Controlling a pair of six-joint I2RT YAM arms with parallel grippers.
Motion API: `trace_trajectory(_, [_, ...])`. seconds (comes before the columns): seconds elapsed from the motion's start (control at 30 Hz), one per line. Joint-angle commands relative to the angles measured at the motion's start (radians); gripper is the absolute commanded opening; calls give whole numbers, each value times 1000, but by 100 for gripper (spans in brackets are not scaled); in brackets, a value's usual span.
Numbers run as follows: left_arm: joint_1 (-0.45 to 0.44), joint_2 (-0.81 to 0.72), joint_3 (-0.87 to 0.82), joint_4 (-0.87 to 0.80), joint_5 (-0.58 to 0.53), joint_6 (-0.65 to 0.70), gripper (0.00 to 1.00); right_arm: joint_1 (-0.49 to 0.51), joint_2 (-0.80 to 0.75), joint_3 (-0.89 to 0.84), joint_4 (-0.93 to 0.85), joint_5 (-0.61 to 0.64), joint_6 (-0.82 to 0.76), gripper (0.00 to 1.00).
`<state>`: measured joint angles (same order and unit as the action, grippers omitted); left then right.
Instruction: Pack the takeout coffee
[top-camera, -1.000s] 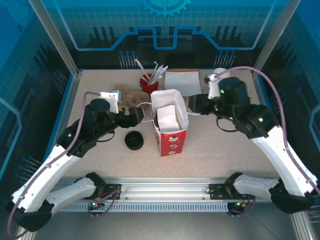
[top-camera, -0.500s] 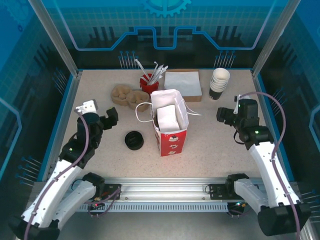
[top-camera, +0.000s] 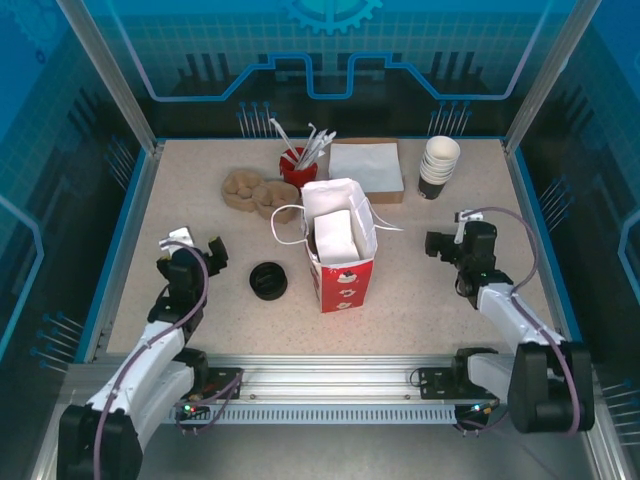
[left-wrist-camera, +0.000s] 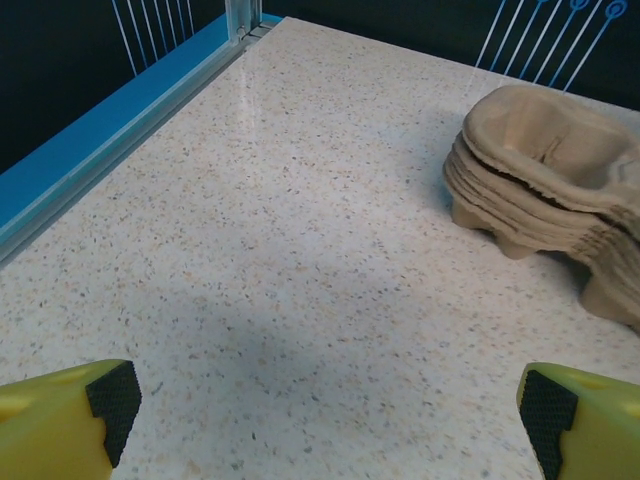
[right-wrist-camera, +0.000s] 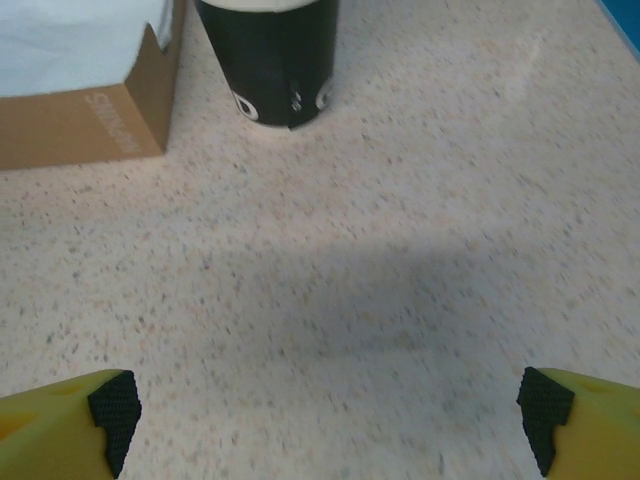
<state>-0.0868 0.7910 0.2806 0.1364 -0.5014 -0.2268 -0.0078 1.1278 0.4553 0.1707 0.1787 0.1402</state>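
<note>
The takeout coffee is hidden from view. The red-and-white paper bag (top-camera: 346, 278) stands upright and open at the table's middle, with white paper showing inside it. My left gripper (top-camera: 193, 244) (left-wrist-camera: 330, 400) hangs open over bare table at the left, nothing between its yellow fingers (left-wrist-camera: 60, 415). My right gripper (top-camera: 456, 238) (right-wrist-camera: 330, 400) is open over bare table at the right, its fingers (right-wrist-camera: 585, 415) wide apart and holding nothing. Both grippers are well away from the bag.
A low black round lid (top-camera: 268, 280) lies left of the bag. Stacked pulp cup carriers (top-camera: 255, 190) (left-wrist-camera: 540, 170) sit at back left. A red cup of stirrers (top-camera: 297, 168), a napkin box (top-camera: 365, 165) (right-wrist-camera: 80, 110) and a stack of lidless cups (top-camera: 440, 165) (right-wrist-camera: 270, 60) line the back.
Both arms have drawn back from the bag's sides toward the near edge, left and right. The right gripper has opened wide; the left stayed open.
</note>
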Motion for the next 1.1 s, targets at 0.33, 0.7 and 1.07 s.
trace_trajectory(0.33, [114,430,-2,582,229,143,99,17,241,-62,536,-74,-68,100])
trace_trajectory(0.7, [115,664,65,760,317,144,99,70,369,-55,631,-50,-124,100])
trace_trajectory(1.07, [67,756,95,784,324,210,99,83,377,-33,604,-51,-140,100])
